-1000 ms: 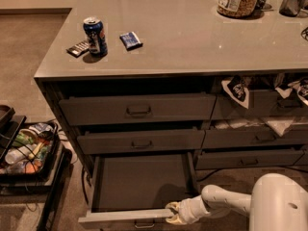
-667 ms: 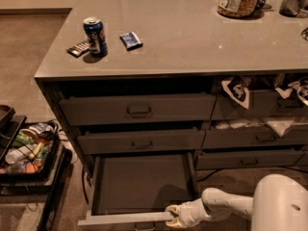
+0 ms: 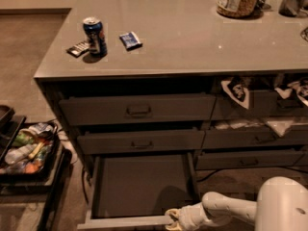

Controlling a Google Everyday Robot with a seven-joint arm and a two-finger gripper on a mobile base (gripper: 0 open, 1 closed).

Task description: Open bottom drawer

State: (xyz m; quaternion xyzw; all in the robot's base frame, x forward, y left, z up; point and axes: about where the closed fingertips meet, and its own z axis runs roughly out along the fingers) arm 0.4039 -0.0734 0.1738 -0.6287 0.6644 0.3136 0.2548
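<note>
Jaws: you cannot tell whether they are spread or pinching. The gripper [image 3: 174,219] sits at the near front lip of the bottom drawer [image 3: 139,186], right of its centre.
Drawer place: it is the lowest of the left stack, under the middle drawer [image 3: 139,142], and it reaches to the near bottom edge of the view.
Done: the drawer stands well out toward you, with nearly all of its floor showing.
Left: little, as I judge it. You may need a last bit of travel, then to let go and back the arm [image 3: 226,208] off to the right.
Look: wide, shallow and dark grey, with a bare inside and a paler front edge. Its handle is out of view.
Right stack: these drawers have white cloth [image 3: 281,125] sticking out and are not your target.
</note>
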